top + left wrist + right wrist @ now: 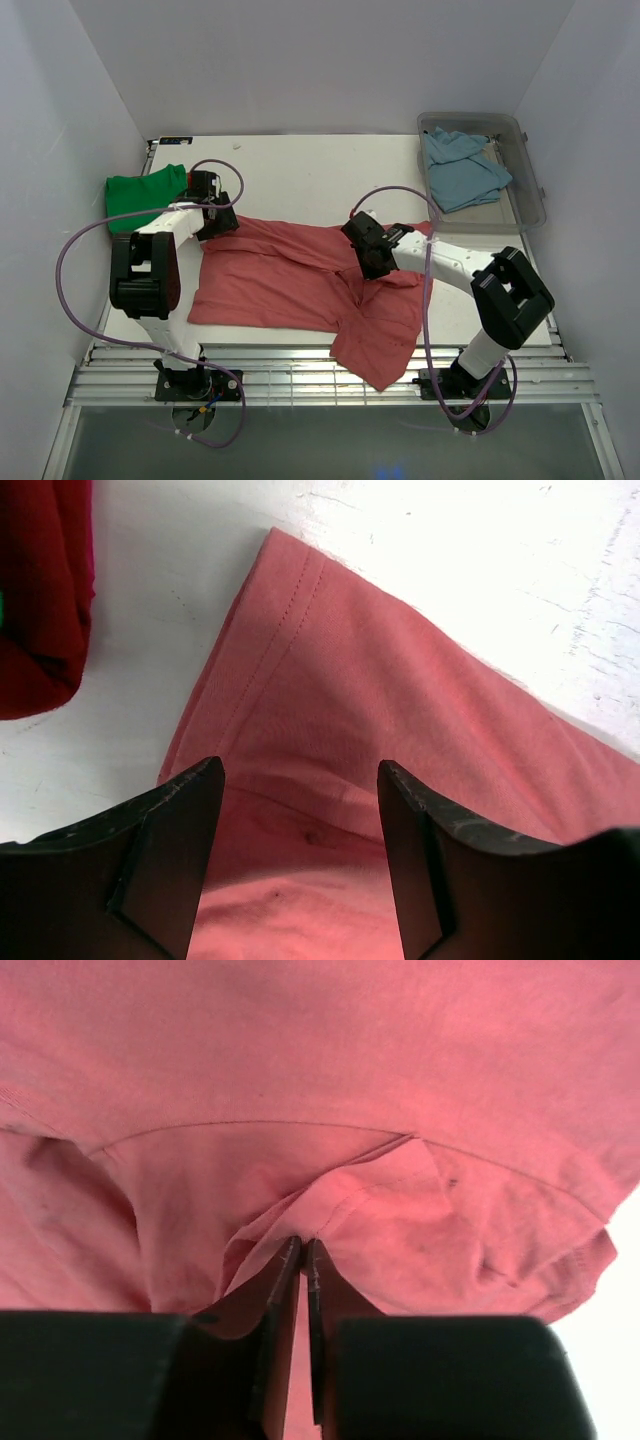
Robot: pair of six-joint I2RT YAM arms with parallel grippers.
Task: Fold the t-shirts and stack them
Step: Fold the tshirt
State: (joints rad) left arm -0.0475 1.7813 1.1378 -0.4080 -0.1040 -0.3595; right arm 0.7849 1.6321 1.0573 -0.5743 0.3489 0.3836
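Observation:
A salmon-pink t-shirt (290,275) lies spread and rumpled across the table, its lower right part hanging over the front edge. My left gripper (215,225) is open above a corner of its bottom hem (330,680), touching no cloth that I can see. My right gripper (362,250) is shut on a pinched fold of the same shirt (303,1235) near its right side. A folded green t-shirt (145,195) lies at the far left, with a red t-shirt (40,590) beside it, mostly hidden by the left arm. A light blue t-shirt (462,170) lies crumpled in the bin.
A clear plastic bin (530,200) stands at the back right corner. White walls close in the table on three sides. A metal rail (320,370) runs along the front edge.

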